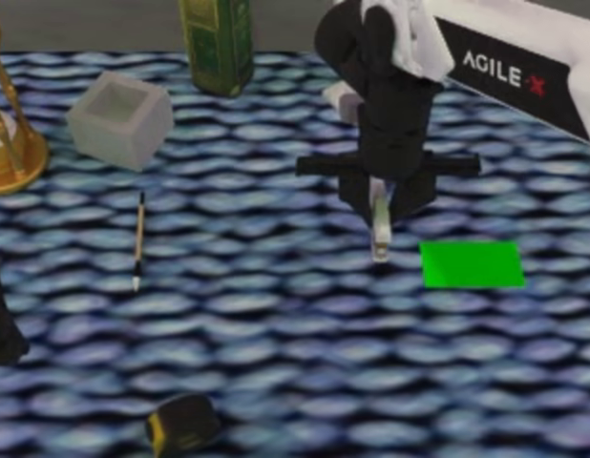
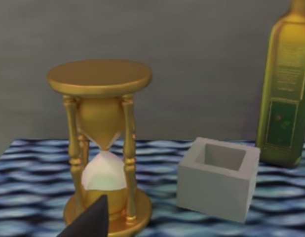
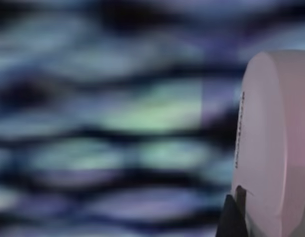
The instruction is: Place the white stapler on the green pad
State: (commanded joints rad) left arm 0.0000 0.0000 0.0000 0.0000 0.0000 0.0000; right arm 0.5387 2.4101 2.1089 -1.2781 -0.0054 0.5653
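Right hand [image 1: 379, 221], closed on the white stapler [image 1: 379, 234] whose tip points toward the tabletop [image 1: 276, 315], hangs just left of the green pad [image 1: 472, 264], stapler clear of it; left hand [image 1: 1, 315] parked at left edge, grip state indeterminate.

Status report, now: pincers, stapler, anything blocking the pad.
Right pincer shut on white stapler, just left of green pad. Left pincer parked at table's left edge. Pad bare, nothing in the way.
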